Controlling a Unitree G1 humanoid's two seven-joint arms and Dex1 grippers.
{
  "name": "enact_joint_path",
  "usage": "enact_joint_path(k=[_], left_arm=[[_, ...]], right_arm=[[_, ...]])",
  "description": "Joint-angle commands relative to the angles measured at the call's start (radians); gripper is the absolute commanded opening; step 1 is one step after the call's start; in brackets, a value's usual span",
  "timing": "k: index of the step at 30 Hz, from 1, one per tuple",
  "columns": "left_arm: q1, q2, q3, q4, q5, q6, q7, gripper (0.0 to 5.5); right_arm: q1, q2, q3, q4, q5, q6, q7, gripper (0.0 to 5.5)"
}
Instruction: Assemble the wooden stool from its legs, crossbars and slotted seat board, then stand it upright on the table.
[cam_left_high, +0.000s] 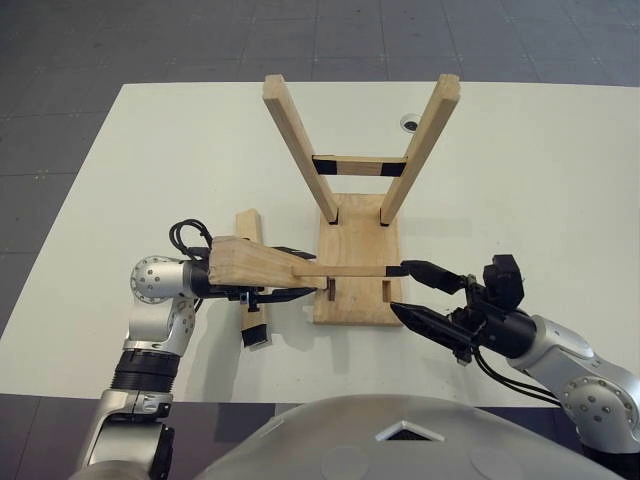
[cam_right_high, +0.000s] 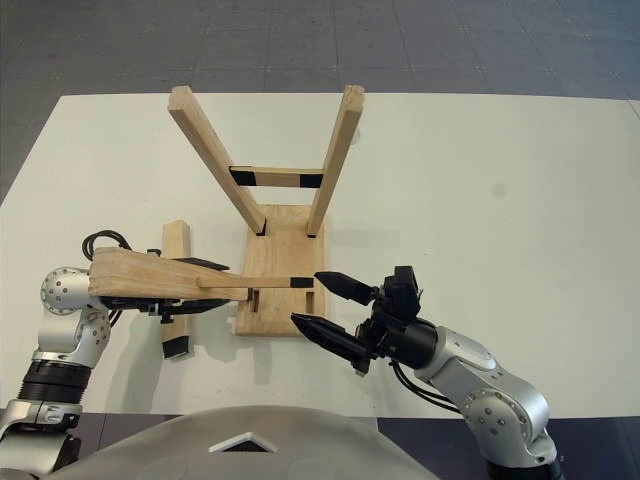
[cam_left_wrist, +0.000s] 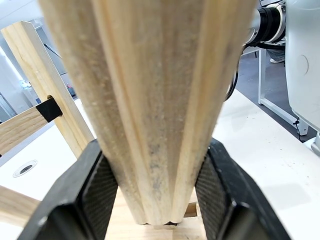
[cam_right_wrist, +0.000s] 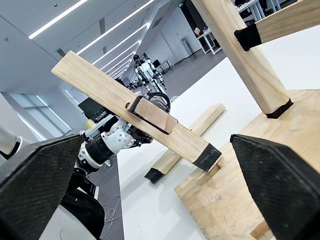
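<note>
Leg's (cam_left_high: 245, 262) crossbar (cam_left_high: 345, 269) tip just beside right claw (cam_left_high: 399, 288)

No text, number or brand can be read anywhere in the scene. A small green sign (cam_right_wrist: 181, 4) on the hall ceiling (cam_right_wrist: 30, 60) is too small to make out, and the round insert (cam_left_high: 410, 123) at 1 o'clock from the seat board (cam_left_high: 360, 245) shows no legible mark.

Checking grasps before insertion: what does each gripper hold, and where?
Left gripper clamps the lifted leg near its crossbar joint, fingers on opposite sides. Right gripper is open, empty.
</note>
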Motion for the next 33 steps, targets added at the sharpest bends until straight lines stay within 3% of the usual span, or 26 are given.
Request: enact_joint_path(k=[1,15,33], left_arm=[[0.025,0.008,-0.048,0.044,0.066,0.027,-0.016,2.05],[0.059,0.025,-0.096,0.032,0.067,0.039,-0.039,2.05],[0.114,0.087,-0.063,-0.115,0.054,0.041,-0.003,2.05]], right_arm=[[-0.014,-0.002,-0.005,-0.006,-0.006,0.008,-0.013,5.50],[-0.019,0.004,-0.001,-0.005,-0.004,0.010,-0.032,5.50],[-0.015,0.010,-0.001,-0.005,-0.011,0.000,-0.039,5.50]])
